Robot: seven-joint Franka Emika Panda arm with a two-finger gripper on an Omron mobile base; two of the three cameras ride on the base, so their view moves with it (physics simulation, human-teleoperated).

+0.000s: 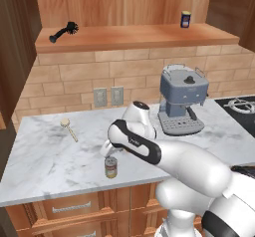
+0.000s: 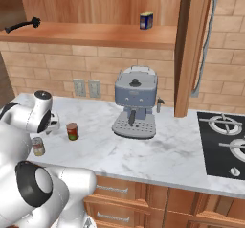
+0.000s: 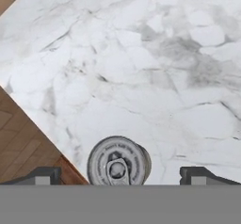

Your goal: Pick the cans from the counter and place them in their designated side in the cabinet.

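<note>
2 cans sit on the marble counter [image 1: 45, 156]; the gripper [image 3: 120, 175], fingers spread wide, hovers above the silver can [image 3: 117, 162] near the front edge, and should centre over it before descending, the red can [image 2: 72, 131] standing just beside.

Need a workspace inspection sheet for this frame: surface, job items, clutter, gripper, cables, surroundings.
Surface: white marble counter, over wooden drawers.
Job's things: silver can upright near the counter's front edge; its top shows in the hand view. Dark red can upright farther back, apart from it. Neither is on the cabinet shelf yet.
Clutter: blue can and black brush on the shelf; wooden spoon and grey coffee machine on the counter.
Gripper: gripper open, above the silver can, fingers wide of it.
Cables: nothing seen.
Surroundings: brick wall with two outlets; stove to the right.
</note>
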